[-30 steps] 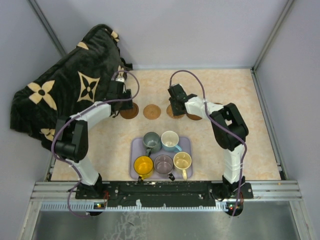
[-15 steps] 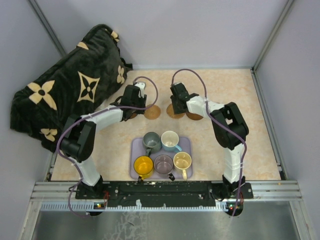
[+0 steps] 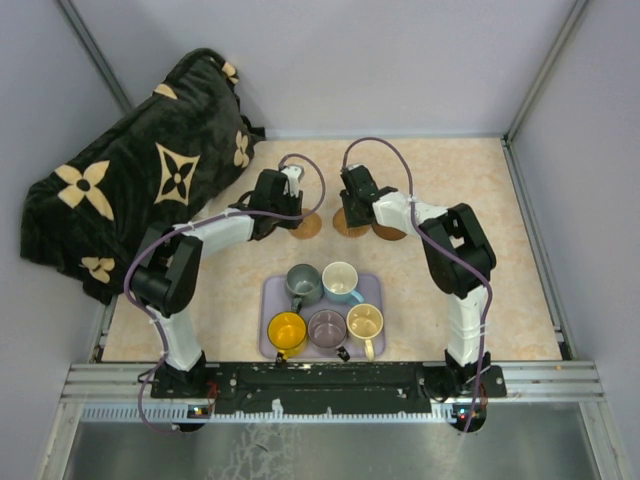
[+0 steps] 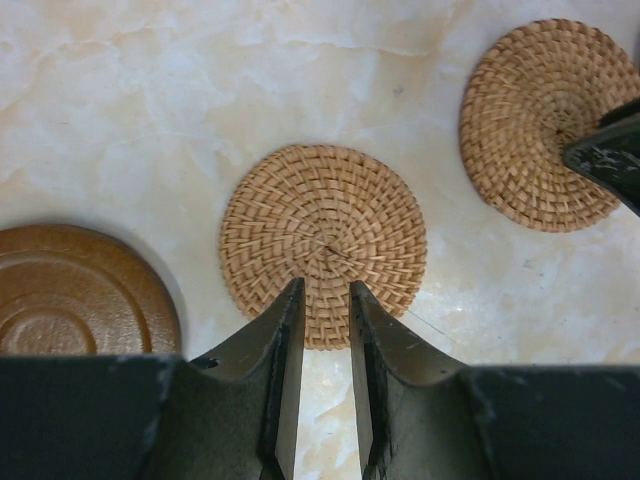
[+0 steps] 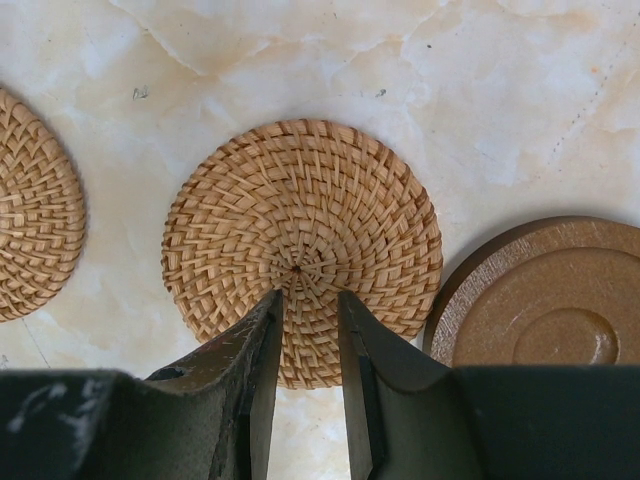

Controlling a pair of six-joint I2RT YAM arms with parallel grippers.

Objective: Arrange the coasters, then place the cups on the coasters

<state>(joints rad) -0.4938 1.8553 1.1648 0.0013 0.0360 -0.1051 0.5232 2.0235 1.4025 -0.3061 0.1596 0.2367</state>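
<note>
Left wrist view: left fingers (image 4: 292,305), almost closed, tips over the near edge of a tan woven round coaster (image 4: 323,225) lying on the marbled tabletop (image 4: 150,100). The right fingers (image 5: 272,310) are the same over a second woven coaster (image 5: 300,215).

A robotics lab enclosure — plain grey walls (image 3: 400,60), aluminium corner posts (image 3: 545,68), a metal mounting rail (image 3: 560,380).

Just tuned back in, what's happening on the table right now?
The robot is arranging the coasters. The left gripper sits over the near edge of one woven coaster, the right gripper over a second woven coaster, each with jaws nearly closed; whether they pinch or just press, I cannot tell. A wooden coaster lies beside each. All five cups sit on the tray, none on a coaster yet.
</note>
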